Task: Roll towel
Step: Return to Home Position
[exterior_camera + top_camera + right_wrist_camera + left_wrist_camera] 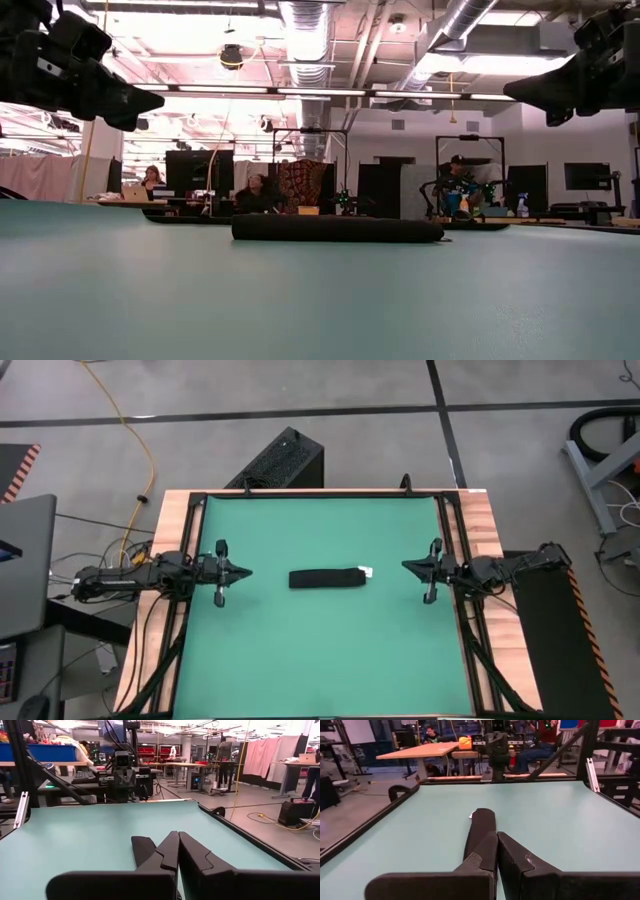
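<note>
The black towel [326,578] lies in the middle of the green mat [320,660] as a long, narrow roll, its length running left to right, a small white tag [365,571] at its right end. It also shows in the low view [337,229], the left wrist view [481,827] and the right wrist view [141,848]. My left gripper [247,571] is shut and hovers above the mat to the left of the towel. My right gripper [405,566] is shut and hovers to the right of it. Both are empty.
A black frame [320,493] runs along the mat's far, left and right sides on the wooden table. Bare mat lies around the towel on all sides. People sit at desks in the room beyond the table.
</note>
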Robot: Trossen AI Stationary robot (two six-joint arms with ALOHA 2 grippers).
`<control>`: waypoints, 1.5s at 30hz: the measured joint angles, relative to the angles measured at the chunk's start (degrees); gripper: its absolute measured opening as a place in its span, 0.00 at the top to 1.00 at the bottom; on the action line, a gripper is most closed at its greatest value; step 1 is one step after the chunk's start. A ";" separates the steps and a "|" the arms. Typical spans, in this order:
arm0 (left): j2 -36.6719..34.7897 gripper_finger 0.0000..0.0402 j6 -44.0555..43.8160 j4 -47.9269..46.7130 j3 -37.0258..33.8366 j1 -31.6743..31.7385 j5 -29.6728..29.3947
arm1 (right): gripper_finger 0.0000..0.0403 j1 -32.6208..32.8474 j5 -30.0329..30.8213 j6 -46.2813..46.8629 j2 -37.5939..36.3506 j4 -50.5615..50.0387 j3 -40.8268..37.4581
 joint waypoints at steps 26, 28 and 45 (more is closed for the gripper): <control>0.00 1.00 1.11 0.00 0.00 0.00 -0.01 | 0.92 0.04 0.03 0.00 0.01 -0.04 0.00; 0.00 1.00 1.11 -0.02 0.00 0.00 -0.01 | 0.92 0.04 0.03 0.00 0.01 -0.04 0.00; 0.00 1.00 1.11 -0.02 0.02 0.00 -0.03 | 0.92 0.04 0.03 0.02 0.01 -0.04 0.00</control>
